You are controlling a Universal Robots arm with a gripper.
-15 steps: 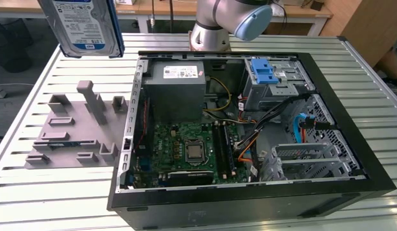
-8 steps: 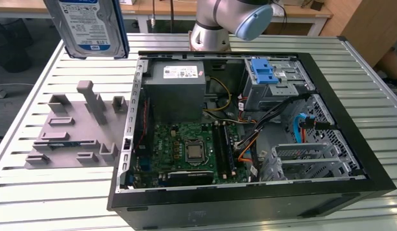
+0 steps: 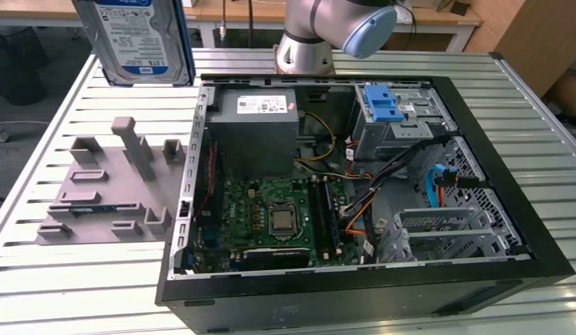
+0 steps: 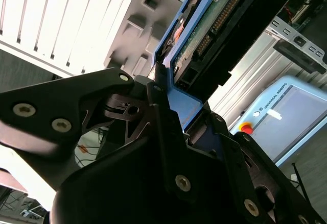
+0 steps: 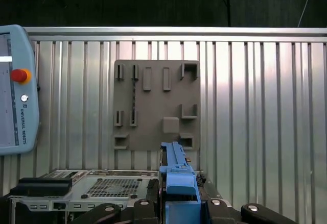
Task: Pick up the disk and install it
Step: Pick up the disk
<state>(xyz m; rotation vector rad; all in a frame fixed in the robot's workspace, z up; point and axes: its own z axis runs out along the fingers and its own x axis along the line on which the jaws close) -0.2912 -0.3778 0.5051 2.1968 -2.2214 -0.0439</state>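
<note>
Hold: the gripper (image 4: 185, 97) is clamped on the disk (image 3: 139, 42), its jaws pressed against the blue side rails.
Position: the disk hangs on edge in the hand, raised off the table, with the grey holder plate (image 3: 106, 188) below the hand and the open computer case (image 3: 511, 272) well apart.
Done: the pick-up, judged complete.
Left: installation; the disk is not yet in the drive bay (image 3: 399, 122).

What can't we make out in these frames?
Top of the disk: exterior view, cut off by the picture's upper edge.
Gripped end of the disk: second wrist view, hidden behind the hand.
Inside of the drive bay: exterior view, covered by the blue latch and cables.
</note>
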